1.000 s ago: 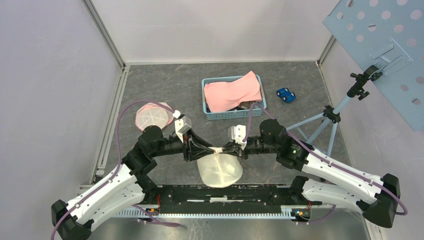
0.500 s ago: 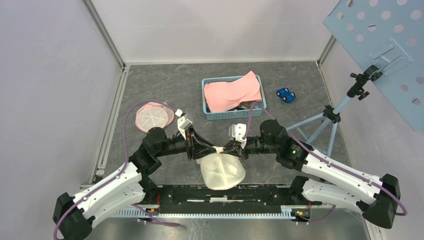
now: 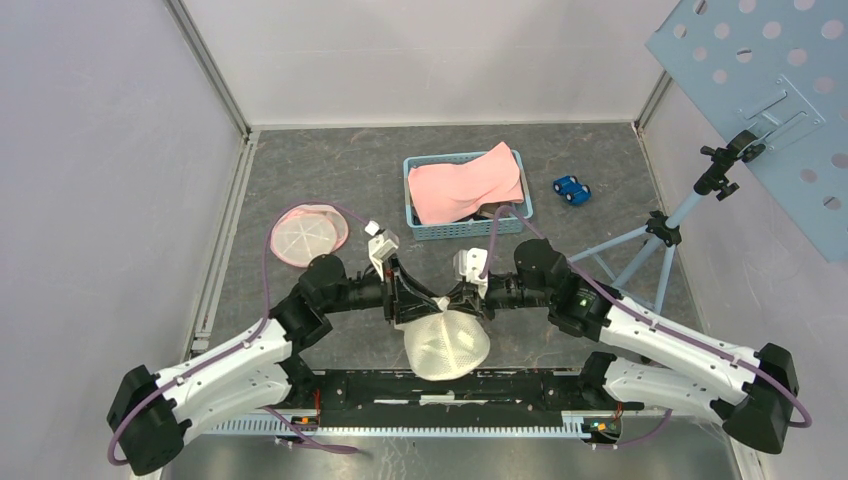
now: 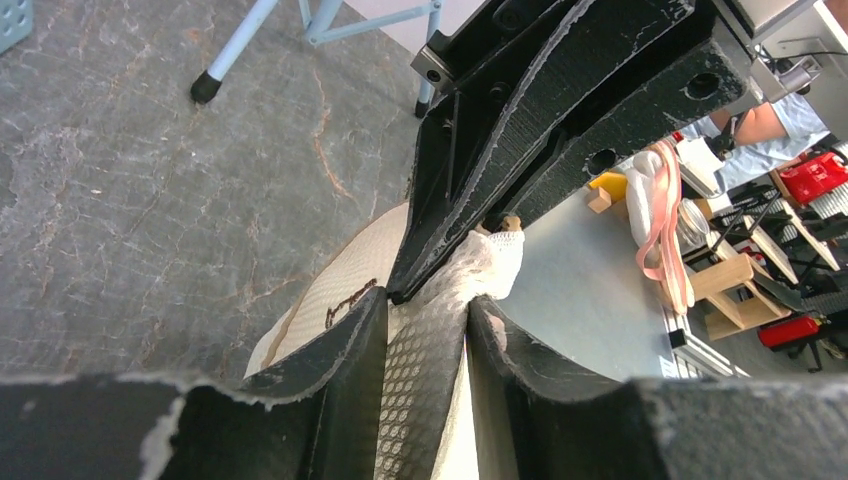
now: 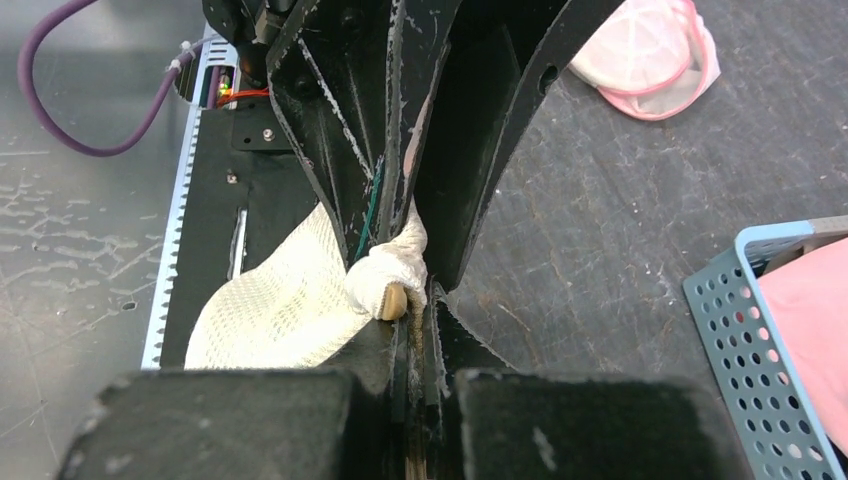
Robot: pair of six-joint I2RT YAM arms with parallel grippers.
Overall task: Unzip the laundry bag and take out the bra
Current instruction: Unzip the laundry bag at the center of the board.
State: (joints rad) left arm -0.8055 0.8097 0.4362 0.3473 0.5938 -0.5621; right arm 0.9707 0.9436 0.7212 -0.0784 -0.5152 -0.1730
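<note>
The white mesh laundry bag [image 3: 445, 345] hangs by its bunched top near the table's front edge, with both grippers meeting there. My left gripper [image 3: 422, 300] is partly open around a fold of the mesh [image 4: 430, 350], which fills the space between its fingers [image 4: 350, 340]. My right gripper [image 3: 457, 298] is shut tight on the bag's tan-trimmed edge [image 5: 395, 300], directly facing the left one. In the right wrist view the bag [image 5: 285, 300] droops to the left of the gripper [image 5: 418, 325]. The bra is hidden.
A blue perforated basket [image 3: 418, 228] holding pink cloth stands behind the grippers. A round pink-rimmed mesh piece [image 3: 308, 234] lies at the left, a blue toy car [image 3: 571, 189] at the back right, and a tripod [image 3: 650, 250] at the right. A black rail [image 3: 450, 395] runs along the front.
My left arm has pushed right, bringing its gripper closer to the right gripper. The bag's top is more bunched between them and the bag has shifted slightly right. The right gripper stayed shut.
</note>
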